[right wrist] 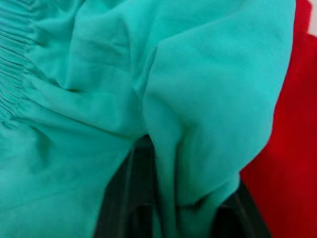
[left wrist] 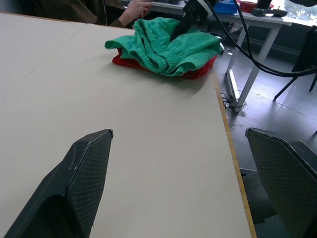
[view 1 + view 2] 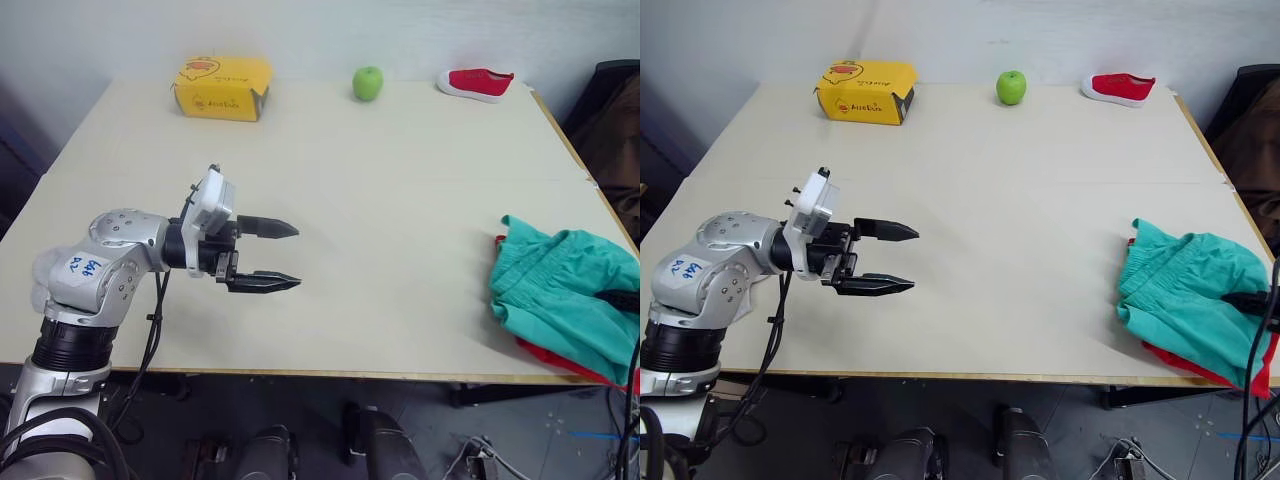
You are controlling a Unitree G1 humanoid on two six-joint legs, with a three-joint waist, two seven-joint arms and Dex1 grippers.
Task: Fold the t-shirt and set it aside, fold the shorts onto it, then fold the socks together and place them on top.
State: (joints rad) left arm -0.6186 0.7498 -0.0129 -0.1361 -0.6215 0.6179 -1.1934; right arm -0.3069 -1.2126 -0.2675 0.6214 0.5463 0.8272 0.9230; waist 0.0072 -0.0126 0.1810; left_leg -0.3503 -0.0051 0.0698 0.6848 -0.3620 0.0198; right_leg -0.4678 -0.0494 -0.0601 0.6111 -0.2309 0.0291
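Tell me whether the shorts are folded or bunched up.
Bunched up: the shorts lie crumpled in uneven wrinkles on the t-shirt at the table edge.

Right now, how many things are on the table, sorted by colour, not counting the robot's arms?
Red: 2, the t-shirt under the shorts, and a small shoe
Green: 2, the teal shorts and an apple
Yellow: 1, a box
Grey: 1, the pair of socks
Total: 6

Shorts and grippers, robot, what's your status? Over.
Left gripper open, hovering above the table. Right gripper pinching a fold of the shorts. Shorts lie bunched on the t-shirt. Nothing blocking.
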